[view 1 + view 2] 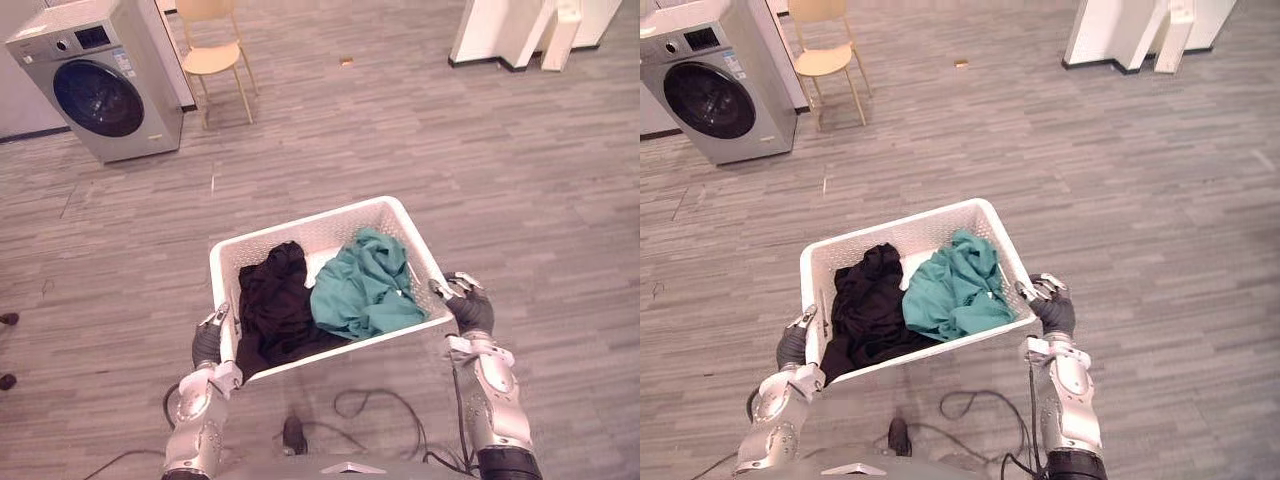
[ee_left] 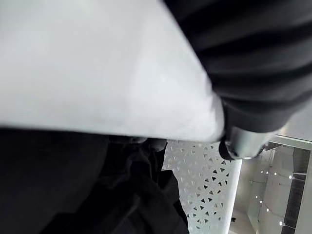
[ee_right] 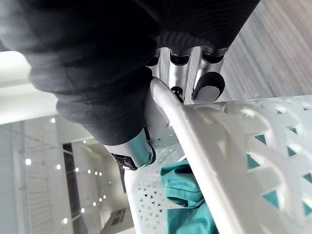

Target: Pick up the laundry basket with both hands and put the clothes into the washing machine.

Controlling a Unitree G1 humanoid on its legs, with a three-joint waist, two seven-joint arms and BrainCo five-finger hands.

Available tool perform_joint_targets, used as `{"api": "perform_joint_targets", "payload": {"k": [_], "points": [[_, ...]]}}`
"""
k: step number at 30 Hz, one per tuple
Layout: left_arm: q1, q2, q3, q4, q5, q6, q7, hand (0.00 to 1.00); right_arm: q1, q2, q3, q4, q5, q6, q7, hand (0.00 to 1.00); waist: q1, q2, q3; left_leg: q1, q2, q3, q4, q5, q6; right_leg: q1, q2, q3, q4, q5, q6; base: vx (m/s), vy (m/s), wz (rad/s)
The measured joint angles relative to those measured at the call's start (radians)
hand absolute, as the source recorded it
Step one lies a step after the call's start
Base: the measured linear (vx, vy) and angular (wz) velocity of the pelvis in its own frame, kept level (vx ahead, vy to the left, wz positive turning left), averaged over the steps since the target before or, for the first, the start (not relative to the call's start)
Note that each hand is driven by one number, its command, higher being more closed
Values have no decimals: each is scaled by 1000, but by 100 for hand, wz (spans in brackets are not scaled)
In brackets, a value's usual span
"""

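Between both hands, laundry basket [image 1: 320, 228] holding black garment [image 1: 275, 305] and teal garment [image 1: 365, 285]: right hand [image 1: 470, 310] fingers [image 3: 208, 83] curl over rim; left hand [image 1: 207, 342] thumb hooks opposite rim.

Grey wood-grain plank floor [image 1: 500, 170], evenly lit, boards running crosswise. Pale yellow chair with thin legs [image 1: 212, 55] far left. Small brown scrap [image 1: 346, 62] on floor to its right, well apart. White unit with dark skirting [image 1: 490, 30] far right; narrow white board [image 1: 560, 40] leaning against it
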Motion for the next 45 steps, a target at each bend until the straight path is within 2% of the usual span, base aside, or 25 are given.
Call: {"api": "perform_joint_targets", "payload": {"k": [1, 2, 6, 8, 9, 12, 14, 16, 18, 19, 20, 21, 23, 26, 27, 30, 32, 34, 35, 37, 38, 40, 41, 43, 45], "points": [[-8, 9, 6, 0, 0, -2, 0, 100, 3, 4, 0, 0, -12, 0, 4, 100, -4, 4, 1, 28, 12, -28, -1, -8, 9, -45, 13, -27, -30, -32, -51, 339, 38, 20], [-13, 12, 9, 0, 0, -4, 0, 100, 3, 5, 0, 0, -14, 0, 5, 100, -8, 4, 1, 36, 18, -46, -1, -11, 8, -65, 23, -25, -61, -43, -59, 249, -10, 27], [-42, 11, 26, 17, 0, -6, -3, 100, -1, 6, -1, -3, -14, 0, 5, 100, -40, 12, 6, 56, 61, -123, 34, -97, -7, -152, 71, 53, -408, -2, -38, 283, -142, 58], [-40, 16, 34, 17, 0, -5, -3, 100, -4, 13, 8, -2, -13, 0, 5, 100, -42, -8, 10, 86, 67, -154, 33, -173, -39, -141, 28, 107, -686, 166, -14, 267, -254, 56], [-41, 29, 42, 25, 1, -5, -4, 100, -4, 14, 17, -2, -14, 0, 5, 100, -53, -29, 24, 107, 51, -188, 45, -217, -57, -121, -9, 92, -739, 262, 44, 167, -265, 60], [-24, -9, 54, 32, 2, 0, -5, 100, 5, 9, 23, -4, -13, 10, 6, 100, -35, 43, 27, 125, 135, -225, 120, -299, -56, -86, 67, 36, -707, 231, -24, 256, -240, 38], [-19, -27, 65, 32, 2, 0, -6, 100, 10, 8, 28, -11, -11, 11, 6, 100, -38, 38, 32, 58, 137, -218, 303, -292, -73, -67, 71, 0, -684, 213, -78, 219, -186, 50], [7, -51, 63, 24, 1, 0, -8, 100, 36, 4, 28, -56, -10, 12, 5, 100, -38, 51, 42, -40, 151, -181, 597, -217, -126, -13, 73, -45, -678, 189, -122, 149, -145, 46], [45, -59, 61, 5, -6, 0, -8, 100, 78, -2, 38, -122, -9, 12, 7, 100, -23, 56, 48, -128, 235, -31, 808, -23, -91, 46, 91, -58, -666, 168, -185, 160, -90, 1], [48, -56, 65, 5, -6, 0, -8, 100, 80, -2, 40, -123, -8, 12, 7, 100, -20, 45, 53, -133, 249, 2, 824, 19, -83, 61, 87, -53, -674, 161, -196, 202, -41, -5], [46, -46, 62, 4, -6, 0, -11, 100, 78, 0, 42, -123, -8, 12, 4, 100, -17, 47, 51, -154, 251, 33, 845, -26, -97, 83, 67, -50, -699, 157, -204, 211, -9, 18], [35, -50, 55, 3, -6, -1, -16, 100, 72, -1, 30, -120, -8, 12, 0, 100, -23, 42, 53, -180, 215, 51, 820, -146, -87, 80, 42, -38, -693, 155, -207, 201, 2, 30], [35, -53, 43, 3, -8, 0, -17, 100, 71, -15, 26, -114, -7, 13, -2, 100, -26, 37, 56, -194, 144, 54, 655, -235, -91, 70, 14, 7, -667, 157, -210, 153, 1, 28], [45, -53, 53, 1, -11, -1, -14, 100, 37, -29, 48, -64, -7, 13, -1, 100, -22, 42, 50, -191, 128, -3, 206, -227, -120, 43, 5, 23, -640, 143, -207, 229, 16, 8], [48, -53, 56, 1, -11, 0, -13, 100, 13, -28, 51, -21, -7, 13, -1, 100, -20, 48, 47, -196, 148, -31, 42, -199, -157, 47, 12, 26, -641, 127, -205, 231, 40, 6], [53, -52, 57, 2, -10, 7, -7, 100, -22, -50, 69, 40, -14, 15, -1, 100, -6, 68, 33, -231, 198, -22, -38, -155, -183, 79, 34, 49, -640, 94, -158, 416, 167, -16], [68, -52, 51, 2, -13, 8, -7, 100, -24, -65, 81, 39, -15, 20, 3, 100, 12, 80, 5, -220, 193, 22, -42, -90, -165, 100, 17, 83, -617, 47, -118, 447, 296, -59], [70, -50, 47, 2, -18, 7, -6, 100, -22, -63, 83, 42, -16, 22, 3, 100, 16, 68, -23, -192, 138, 75, -32, 43, -84, 107, -38, 123, -552, -27, -46, 577, 390, -44], [62, -43, 47, 3, -18, 7, -4, 100, -16, -43, 80, 48, -19, 28, 2, 100, 1, 23, -36, -186, 73, 109, -12, 22, -72, 79, -89, 154, -466, -45, 19, 624, 366, -5], [47, -30, 39, 4, -17, 7, -3, 100, -13, -37, 68, 56, -36, 30, 2, 100, -1, 2, -22, -134, 25, 131, -10, -30, -34, 30, -97, 189, -264, 8, 146, 518, 285, -3], [42, -10, 31, 5, -17, 7, 0, 100, -12, -23, 67, 69, -45, 30, 2, 100, -8, -10, -12, -77, 2, 127, -22, -50, -16, -9, -88, 178, -120, 80, 170, 382, 209, -3], [35, 34, 14, 6, -16, 7, 7, 100, -3, -15, 68, 82, -50, 30, 3, 100, -26, -3, 1, 6, -4, 94, -33, -103, 0, -39, -38, 123, 33, 78, 137, 342, 194, 17], [17, 60, 7, 6, -15, 7, 7, 100, 14, -11, 67, 80, -51, 29, 7, 100, -45, -1, 11, 53, -4, 58, -42, -131, 17, -70, -4, 75, 89, 51, 87, 233, 123, 39], [-24, 91, -11, 8, 2, 7, 7, 100, 38, -4, 63, 76, -49, 28, 9, 100, -65, -3, 26, 92, 0, 10, -42, -163, 36, -143, 62, 42, 81, 8, 23, 265, 65, 65], [-62, 105, -32, 9, 5, 7, 5, 100, 60, 7, 41, 64, -48, 29, 9, 100, -90, -5, 44, 131, 0, -35, -41, -193, 40, -211, 97, 19, -33, -3, 2, 349, -24, 73]]}}
